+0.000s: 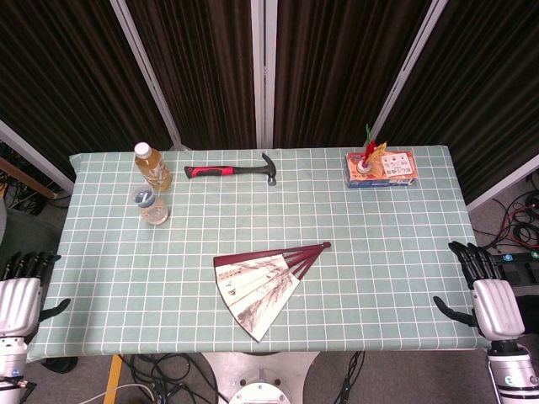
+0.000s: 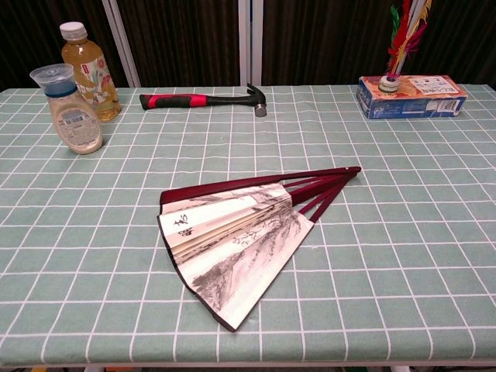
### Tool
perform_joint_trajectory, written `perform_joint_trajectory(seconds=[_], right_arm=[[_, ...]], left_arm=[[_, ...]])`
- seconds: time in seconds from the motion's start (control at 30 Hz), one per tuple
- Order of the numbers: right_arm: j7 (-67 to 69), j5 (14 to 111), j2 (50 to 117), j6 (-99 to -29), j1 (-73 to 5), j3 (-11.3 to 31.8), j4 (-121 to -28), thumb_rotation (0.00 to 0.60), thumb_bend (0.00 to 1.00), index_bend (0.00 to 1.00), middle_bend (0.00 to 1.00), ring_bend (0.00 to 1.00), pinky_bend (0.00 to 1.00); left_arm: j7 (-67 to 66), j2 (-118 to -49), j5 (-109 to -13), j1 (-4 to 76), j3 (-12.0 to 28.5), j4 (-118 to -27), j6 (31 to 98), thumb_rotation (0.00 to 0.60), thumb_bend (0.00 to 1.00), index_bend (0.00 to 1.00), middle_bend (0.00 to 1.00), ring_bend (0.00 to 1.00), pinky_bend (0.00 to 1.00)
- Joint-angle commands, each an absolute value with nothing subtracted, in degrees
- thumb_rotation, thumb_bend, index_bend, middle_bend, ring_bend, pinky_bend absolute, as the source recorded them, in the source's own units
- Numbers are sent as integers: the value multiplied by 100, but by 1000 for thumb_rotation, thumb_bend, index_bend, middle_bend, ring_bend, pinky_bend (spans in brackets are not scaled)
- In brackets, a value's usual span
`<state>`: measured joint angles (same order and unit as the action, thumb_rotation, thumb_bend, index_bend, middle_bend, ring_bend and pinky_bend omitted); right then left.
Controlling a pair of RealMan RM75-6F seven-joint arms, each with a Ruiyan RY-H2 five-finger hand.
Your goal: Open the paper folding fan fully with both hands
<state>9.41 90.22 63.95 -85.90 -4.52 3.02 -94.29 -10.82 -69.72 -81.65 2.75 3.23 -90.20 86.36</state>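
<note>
Robot hand left (image 1: 21,295) and robot hand right (image 1: 488,295) hang off the desk's (image 1: 379,278) sides, fingers apart, empty. Near centre lies the fan (image 1: 261,282), partly spread. Best pin one outer rib, then sweep the other round slowly, sparing the paper.

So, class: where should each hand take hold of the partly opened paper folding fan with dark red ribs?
Probably the two outer dark red ribs of the fan: left hand on the near rib, right hand on the upper one. They are its stiff edges, splayed from the right-end pivot.
</note>
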Motion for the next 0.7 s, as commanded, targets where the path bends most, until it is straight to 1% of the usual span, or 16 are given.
perform_joint_trajectory(seconds=[0.03, 0.47, 0.6, 0.7], right_arm=[[959, 9005, 6434, -8573, -477, 317, -9389, 600, 120, 72, 88, 0, 0], [1028, 9025, 6430, -8680, -444, 310, -9345, 600, 121, 72, 88, 0, 0], [1044, 9030, 6357, -8687, -472, 347, -9353, 600, 121, 72, 88, 0, 0], [1011, 9012, 6262, -8581, -575, 411, -9373, 600, 121, 73, 87, 0, 0]], left_arm=[[-1089, -6968, -8123, 286, 329, -9037, 8593, 600, 0, 245, 203, 156, 106], [-1071, -6918, -8193, 371, 344, -9093, 8528, 600, 0, 246, 203, 156, 106], [-814, -6853, -8295, 501, 434, -9168, 8471, 600, 0, 245, 203, 156, 112], [-398, -6708, -8457, 740, 552, -9275, 8283, 600, 24, 248, 203, 156, 158]])
